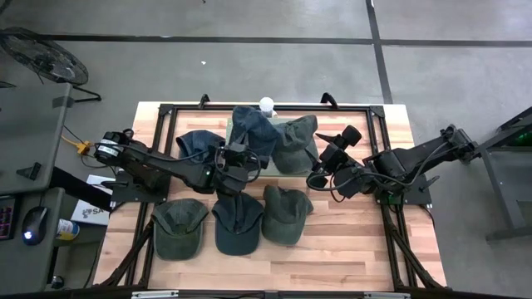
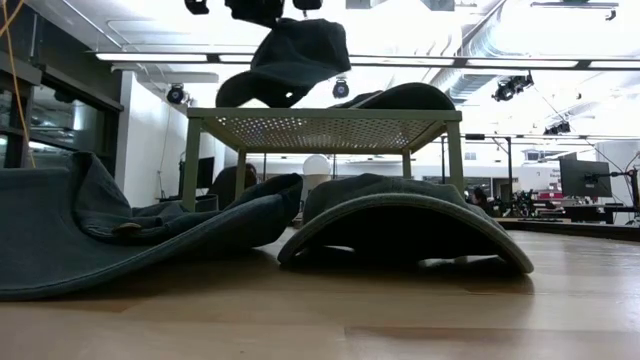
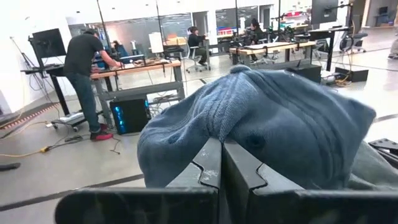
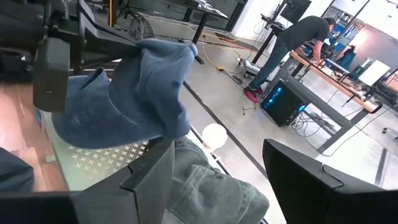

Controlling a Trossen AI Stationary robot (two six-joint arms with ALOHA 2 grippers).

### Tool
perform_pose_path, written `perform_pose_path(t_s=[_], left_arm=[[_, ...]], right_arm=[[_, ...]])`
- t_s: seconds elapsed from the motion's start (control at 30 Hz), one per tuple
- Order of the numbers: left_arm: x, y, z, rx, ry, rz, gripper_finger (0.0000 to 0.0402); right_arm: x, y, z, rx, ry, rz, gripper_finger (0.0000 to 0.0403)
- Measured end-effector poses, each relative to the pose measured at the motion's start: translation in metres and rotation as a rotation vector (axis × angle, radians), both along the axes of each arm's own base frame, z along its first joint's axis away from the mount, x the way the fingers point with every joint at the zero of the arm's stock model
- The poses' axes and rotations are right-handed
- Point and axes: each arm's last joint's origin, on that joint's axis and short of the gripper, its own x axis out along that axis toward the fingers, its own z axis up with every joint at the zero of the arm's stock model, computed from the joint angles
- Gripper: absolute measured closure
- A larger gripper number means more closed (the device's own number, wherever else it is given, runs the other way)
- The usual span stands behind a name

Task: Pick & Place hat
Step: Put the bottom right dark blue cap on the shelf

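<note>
A blue cap is held by my left gripper, which is shut on it over the perforated stand at the table's far middle. In the low view the cap hangs just above the stand's top. A green cap lies crown up on the stand's right half. My right gripper is open and touches nothing, near the stand's right near corner; its wrist view shows the blue cap and the green cap. My left gripper pinches a bunched fold of the blue cap's crown cloth between its two shut fingers. It is held level and comes from the table's left. The cap hangs tilted below the fingers, close over the stand; whether its brim touches the top I cannot tell.
Another blue cap lies on the table left of the stand. Three caps lie in a near row: green, blue, green. A white ball sits behind the stand. People work at desks beyond the table.
</note>
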Motion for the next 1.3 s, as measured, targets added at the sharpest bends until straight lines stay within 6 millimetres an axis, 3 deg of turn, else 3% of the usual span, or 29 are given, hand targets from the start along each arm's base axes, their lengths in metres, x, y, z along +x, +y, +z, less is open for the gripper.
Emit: perform_pose_path(t_s=[0.97, 1.3], left_arm=[[-0.005, 0.002, -0.023, -0.002, -0.006, 0.000, 0.0401], [0.000, 0.020, -0.028, -0.021, -0.002, 0.010, 0.0402]], right_arm=[[0.000, 0.000, -0.001, 0.043, -0.010, 0.016, 0.0165], [-0.001, 0.000, -0.002, 0.047, -0.007, 0.012, 0.0165]])
